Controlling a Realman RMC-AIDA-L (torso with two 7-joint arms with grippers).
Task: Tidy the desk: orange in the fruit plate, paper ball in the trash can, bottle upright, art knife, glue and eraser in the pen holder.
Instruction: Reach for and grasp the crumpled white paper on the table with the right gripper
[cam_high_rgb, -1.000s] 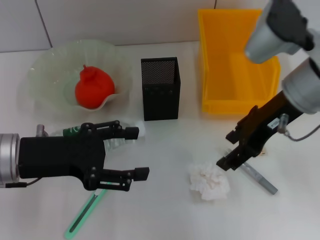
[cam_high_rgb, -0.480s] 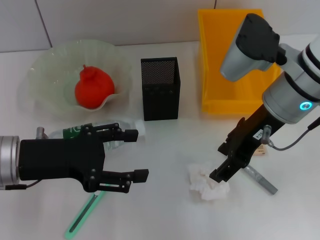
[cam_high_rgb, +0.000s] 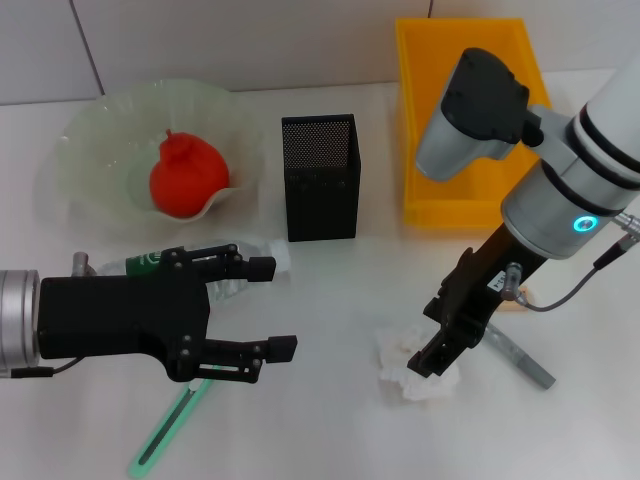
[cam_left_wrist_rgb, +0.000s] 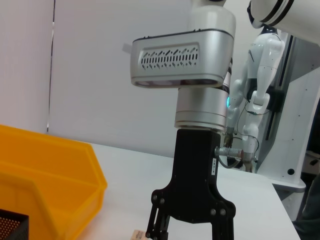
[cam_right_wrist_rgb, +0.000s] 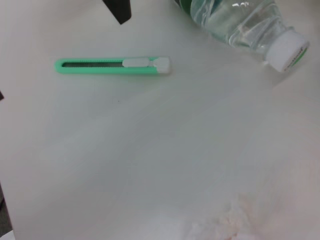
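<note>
1. Since a second ago the right gripper has travelled from beside the grey glue stick down onto the paper ball; its arm now leans further over the table; whether its fingers are spread or closed I cannot tell, nor whether they have any hold on the paper.
2. Left gripper has not shifted; it hovers well to the paper ball's left, fingers wide apart, holding nothing.
3. Bottle lies on its side up and left of the paper ball, partly hidden under the left gripper; the green art knife lies flat, far left of the ball.
4. Orange sits in the fruit plate, far up-left of the paper ball.
5. Black mesh pen holder stands up-left of the ball; the yellow trash can stands above it.
6. Glue stick lies just right of the ball; a small pale item, likely the eraser, shows above the stick.
</note>
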